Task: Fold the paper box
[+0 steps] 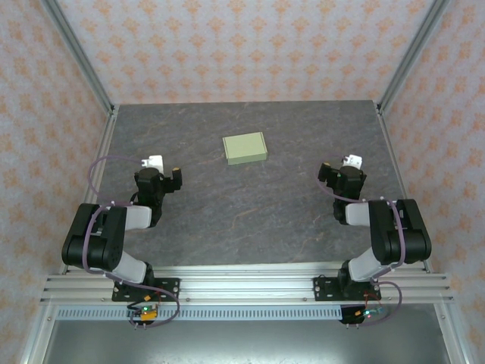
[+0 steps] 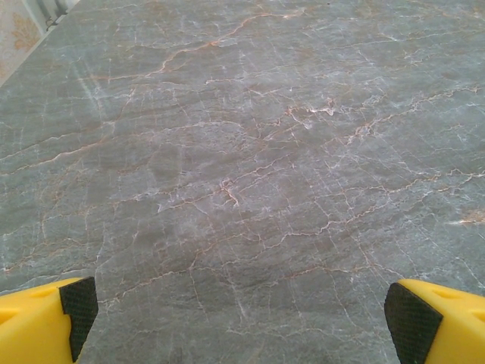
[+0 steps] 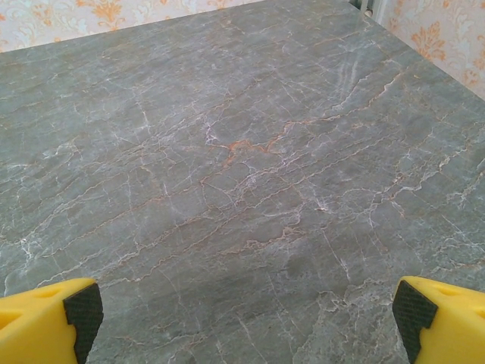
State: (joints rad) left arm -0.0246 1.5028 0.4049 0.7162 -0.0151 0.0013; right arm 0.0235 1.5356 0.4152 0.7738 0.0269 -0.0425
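Grippers both spread wide, nothing between: left gripper [image 2: 241, 315], right gripper [image 3: 246, 315], fingers cut off by the frame. Pale paper box [image 1: 245, 148] lies near the table [image 1: 250, 220] far edge, centred, seemingly folded shut; flaps too small to resolve.

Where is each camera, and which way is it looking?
Top camera: above, behind the arms, looking down on table and paper box; left arm, right arm show.
Left wrist camera: on that wrist, facing across the table; open left pincer shows.
Right wrist camera: on that wrist, facing across the table; open right pincer shows.
Shared: both wrist views catch table and patterned wall.
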